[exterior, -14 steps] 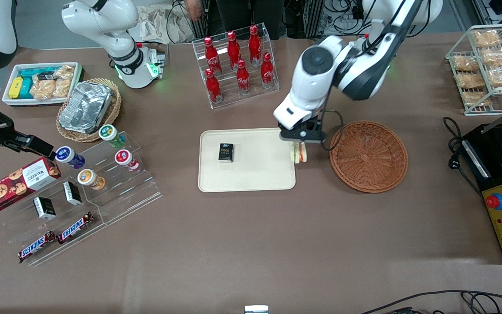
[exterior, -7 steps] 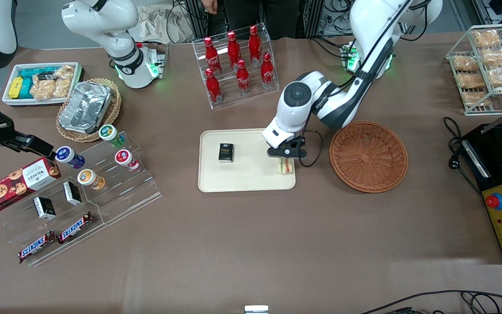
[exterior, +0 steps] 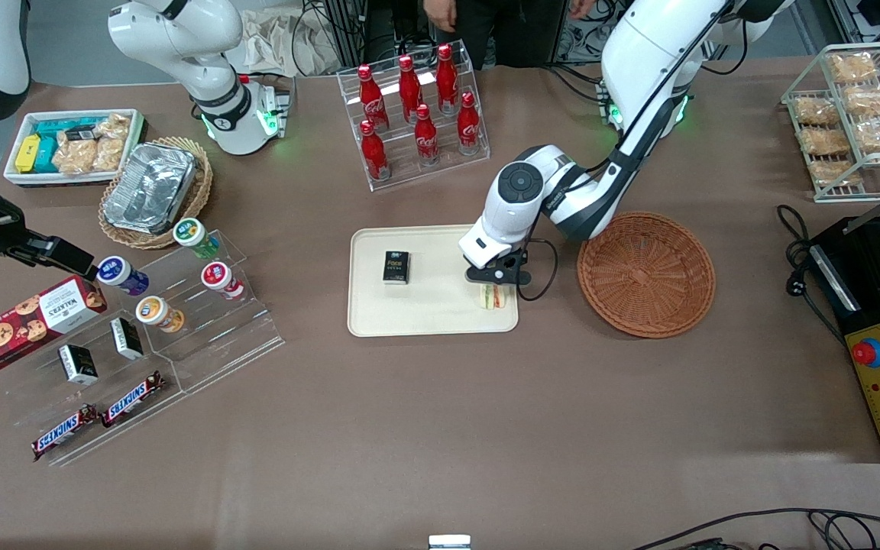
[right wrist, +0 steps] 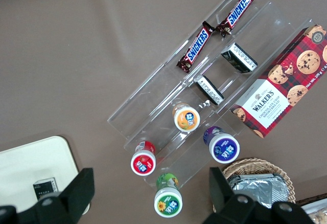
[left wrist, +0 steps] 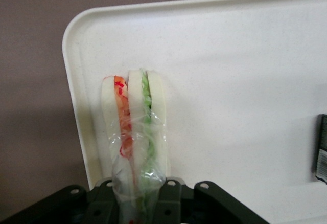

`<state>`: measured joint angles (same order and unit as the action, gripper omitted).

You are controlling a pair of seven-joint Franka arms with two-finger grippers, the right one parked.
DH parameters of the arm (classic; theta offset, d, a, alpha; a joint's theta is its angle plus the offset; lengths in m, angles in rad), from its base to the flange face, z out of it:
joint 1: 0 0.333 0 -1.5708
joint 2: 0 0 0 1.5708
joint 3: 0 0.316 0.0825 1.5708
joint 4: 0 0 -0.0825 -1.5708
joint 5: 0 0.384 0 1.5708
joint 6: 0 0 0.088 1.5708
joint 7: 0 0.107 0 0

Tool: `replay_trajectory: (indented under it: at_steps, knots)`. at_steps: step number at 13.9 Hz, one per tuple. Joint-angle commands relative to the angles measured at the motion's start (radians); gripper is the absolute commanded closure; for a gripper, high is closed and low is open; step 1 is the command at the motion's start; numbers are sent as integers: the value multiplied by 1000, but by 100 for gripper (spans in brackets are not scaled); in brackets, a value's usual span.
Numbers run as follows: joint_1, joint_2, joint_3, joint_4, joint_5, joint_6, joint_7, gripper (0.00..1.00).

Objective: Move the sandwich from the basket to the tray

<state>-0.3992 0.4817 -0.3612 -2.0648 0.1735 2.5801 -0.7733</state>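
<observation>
Here the brown table (exterior: pixel 440 428) carries everything, and the reddish wicker basket (exterior: pixel 645 273) lies bare toward my working arm's end, so nothing of mine is left in it. Just beside it sits the cream tray (exterior: pixel 432 305), low-rimmed and flat, which I judge makes an easy landing for something soft. A small black packet (exterior: pixel 396 267) rests on the tray, well apart from my corner, so it should not crowd the drop. My gripper (exterior: pixel 495 283) hangs low over the tray's corner nearest the basket, jaws closed narrowly on the wrapped sandwich (left wrist: pixel 134 127). I hold it by one end with its layers on edge, orange-red filling beside the green, the free end pointing away from me over the tray just inside its rounded rim. Whether its lower edge touches the tray yet I cannot tell. My judgement is that what remains is lowering, if needed, and letting go; on edge like this, it may tip onto its side when I do
</observation>
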Motion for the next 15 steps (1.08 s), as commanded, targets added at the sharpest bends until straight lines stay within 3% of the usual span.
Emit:
replay_trajectory:
  at_steps: [1, 2, 7, 13, 15]
  knots:
    - [-18, -12, 24, -12, 26, 15, -23, 57]
    - [-20, -11, 25, -12, 27, 15, -18, 1]
    - [-7, -79, 28, -9, 32, -9, -47, 0]
    - [51, -311, 28, 72, 41, -320, -41, 0]
    - [101, -394, 30, 75, 38, -382, 58, 0]
